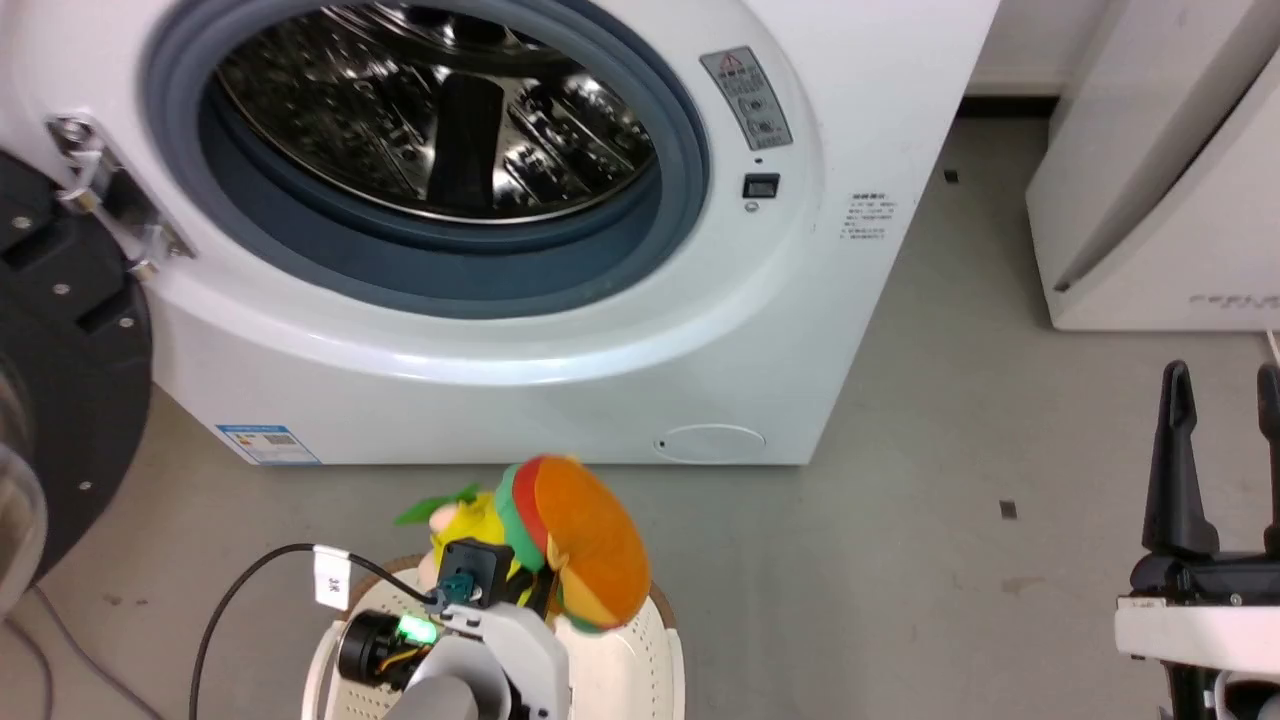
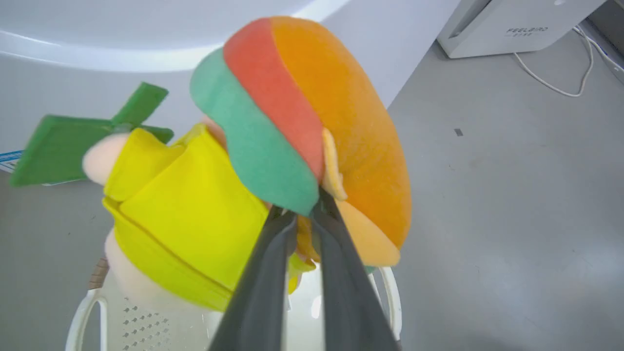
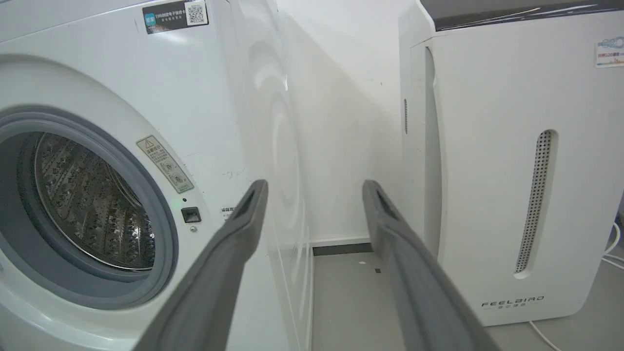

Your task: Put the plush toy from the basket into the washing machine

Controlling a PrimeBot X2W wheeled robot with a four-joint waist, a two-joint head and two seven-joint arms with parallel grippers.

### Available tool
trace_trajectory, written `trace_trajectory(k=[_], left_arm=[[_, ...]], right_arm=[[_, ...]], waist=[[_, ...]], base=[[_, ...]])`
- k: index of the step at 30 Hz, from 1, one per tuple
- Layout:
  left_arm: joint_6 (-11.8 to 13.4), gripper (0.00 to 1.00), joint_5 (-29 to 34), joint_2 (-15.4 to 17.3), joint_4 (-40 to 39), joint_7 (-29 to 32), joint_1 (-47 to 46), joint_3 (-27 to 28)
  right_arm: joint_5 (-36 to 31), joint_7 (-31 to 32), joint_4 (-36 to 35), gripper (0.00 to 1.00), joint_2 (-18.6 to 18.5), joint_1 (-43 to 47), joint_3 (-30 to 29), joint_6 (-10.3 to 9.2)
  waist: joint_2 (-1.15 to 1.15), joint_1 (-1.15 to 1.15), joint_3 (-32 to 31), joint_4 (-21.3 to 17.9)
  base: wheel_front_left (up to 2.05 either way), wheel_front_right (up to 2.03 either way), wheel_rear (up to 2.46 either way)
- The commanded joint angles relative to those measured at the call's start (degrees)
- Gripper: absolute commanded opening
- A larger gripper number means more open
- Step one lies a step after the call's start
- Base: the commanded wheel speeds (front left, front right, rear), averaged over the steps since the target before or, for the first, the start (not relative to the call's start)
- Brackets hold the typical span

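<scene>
Left fingers point(image 2: 263, 278): I have them pinched together on the plush toy point(image 2: 341, 122), biting where the green and red layers meet the orange bun. The left gripper point(image 2: 303, 214) carries it by a fold of soft fabric.
Right fingers point(image 3: 229, 253): spread wide apart with nothing between them. The right gripper point(image 3: 316, 190) sits off to the side, which I judge leaves the loading path free.
Toy position: lifted clear above the basket point(image 2: 390, 292), in front of the washing machine point(image 1: 800, 300) and below its opening. It is not yet inside.
Why held so: the bun hangs on edge, with the yellow figure and green leaves flopping to one side. An edge pinch lets the bulk dangle, and I judge it will squeeze past the grey door ring point(image 1: 680, 200) easily.
Machine: the door point(image 1: 60, 380) is swung open at the left. The steel drum point(image 1: 430, 110) looks empty as far as I can see.
Head view adds: the climb from the toy up to the opening, with both arms in one picture.
Left wrist view adds: the actual bite of the fingers, which the wrist hides from the head camera.
Right wrist view adds: the machine's flank and the white FEELBIRD appliance point(image 3: 487, 195) near it, with a strip of floor between.
</scene>
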Motion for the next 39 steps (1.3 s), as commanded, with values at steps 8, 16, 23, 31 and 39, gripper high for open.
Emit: trace_trajectory(k=[8,16,23,31,39], left_arm=[[3.2,0.0,2.1,2.0,-13.9,-0.3,3.4,3.9],[5.9,0.0,4.1,2.8,-23.9,-0.3,4.7,8.7],[7.5,0.0,6.8,2.8,-31.0,-0.3,2.1,13.1],[7.7,0.0,9.3,2.1,-33.5,-0.3,-3.9,16.5],[7.5,0.0,10.6,4.0,-29.9,-0.3,-12.9,20.8]], right_arm=[[-0.4,-0.3,0.1,1.0,0.0,2.2,-0.3,-0.04],[-0.3,-0.3,-0.1,1.0,0.0,2.0,-0.4,-0.04],[-0.5,-0.3,-0.5,1.0,0.0,-0.1,-0.5,-0.04],[-0.4,-0.3,-1.3,1.0,0.0,-3.5,0.3,-0.04],[-0.2,-0.3,-1.7,1.0,0.0,-7.6,1.8,-0.04]], waist=[[0.0,0.01,-2.3,1.0],[0.0,0.01,-1.9,0.5],[0.0,0.01,1.2,-0.5],[0.0,0.01,6.9,-2.1],[0.0,0.01,13.7,-5.8]], base=[[0.0,0.0,0.0],[0.0,0.0,0.0],[0.0,0.0,0.0],[0.0,0.0,0.0],[0.0,0.0,0.0]])
